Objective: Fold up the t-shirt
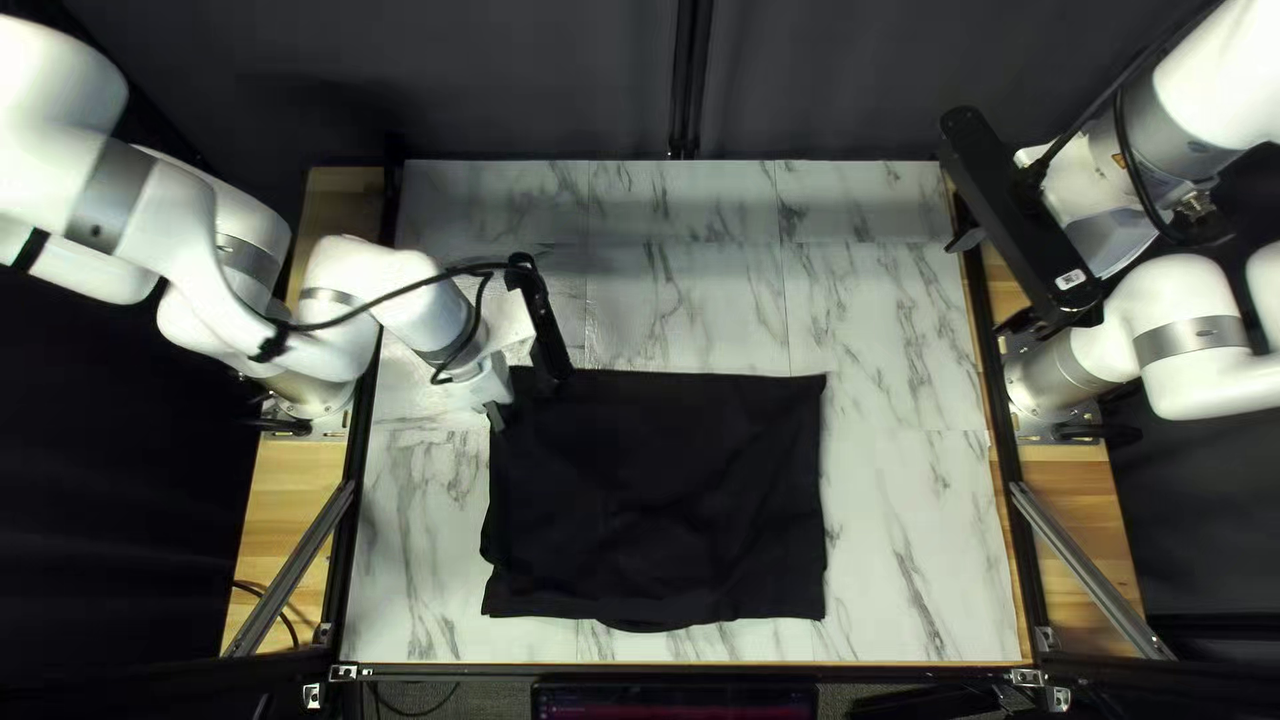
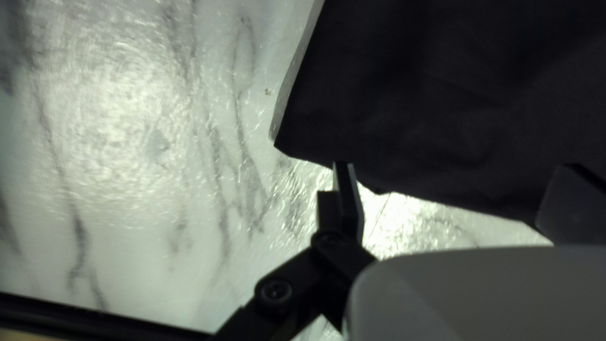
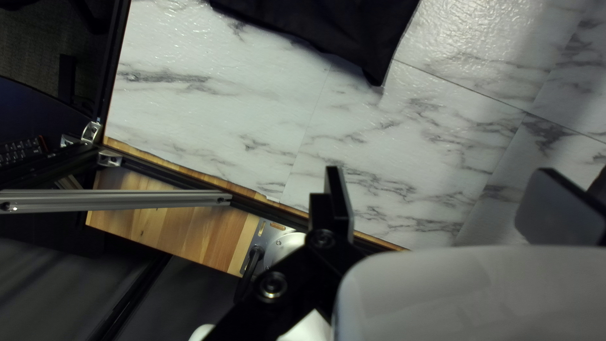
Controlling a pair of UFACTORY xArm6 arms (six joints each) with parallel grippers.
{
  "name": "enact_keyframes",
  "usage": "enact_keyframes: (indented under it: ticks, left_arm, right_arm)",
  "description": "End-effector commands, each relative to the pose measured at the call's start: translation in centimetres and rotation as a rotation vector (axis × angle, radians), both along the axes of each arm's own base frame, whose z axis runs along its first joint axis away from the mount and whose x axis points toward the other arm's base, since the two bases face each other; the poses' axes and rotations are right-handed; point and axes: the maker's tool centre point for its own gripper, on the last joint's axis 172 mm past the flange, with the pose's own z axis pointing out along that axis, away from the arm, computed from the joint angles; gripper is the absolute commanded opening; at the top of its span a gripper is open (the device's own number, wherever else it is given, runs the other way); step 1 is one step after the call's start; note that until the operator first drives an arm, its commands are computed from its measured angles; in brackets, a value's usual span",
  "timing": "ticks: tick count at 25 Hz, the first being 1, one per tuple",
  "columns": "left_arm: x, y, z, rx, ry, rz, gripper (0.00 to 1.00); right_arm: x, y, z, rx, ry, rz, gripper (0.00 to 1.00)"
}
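And there was the left hand (image 2: 456, 169), spread near the far-left corner of the black t-shirt (image 1: 654, 494) on the table (image 1: 900, 507), the right hand (image 3: 442, 173) spread well apart! A shallow pinch could have caught one layer only, skewing the fold.

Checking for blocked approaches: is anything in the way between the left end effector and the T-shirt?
Nothing visible stands between them: the left end effector is open, right at the edge of the black T-shirt.
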Motion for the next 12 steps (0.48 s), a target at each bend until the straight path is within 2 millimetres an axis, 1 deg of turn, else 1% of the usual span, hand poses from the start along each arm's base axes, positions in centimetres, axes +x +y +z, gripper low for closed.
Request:
enact_keyframes:
  ticks: [1, 3, 6, 7, 8, 11, 12]
  left_arm:
    - [0.0, 0.0, -0.3, 0.000, 0.004, 0.012, 1.00]
    - [-0.2, -0.4, -0.1, 0.002, 0.009, 0.006, 1.00]
    - [-0.3, -2.7, 0.7, 0.022, 0.015, -0.077, 1.00]
    - [-0.2, -4.1, 0.9, 0.021, 0.010, -0.113, 1.00]
    - [-0.2, -4.8, 0.9, 0.020, 0.007, -0.136, 1.00]
    - [-0.3, -9.5, 1.1, 0.009, -0.007, -0.289, 1.00]
    - [-0.3, -10.6, 1.0, 0.005, -0.009, -0.345, 1.00]
  right_arm:
    - [0.0, 0.0, 0.0, 0.000, 0.000, 0.000, 1.00]
    - [0.0, 0.0, 0.0, 0.000, 0.000, 0.000, 1.00]
    - [0.0, 0.0, 0.0, 0.000, 0.000, 0.000, 1.00]
    - [0.0, 0.0, 0.0, 0.000, 0.000, 0.000, 1.00]
    - [0.0, 0.0, 0.0, 0.000, 0.000, 0.000, 1.00]
    - [0.0, 0.0, 0.0, 0.000, 0.000, 0.000, 1.00]
    - [0.0, 0.0, 0.0, 0.000, 0.000, 0.000, 1.00]
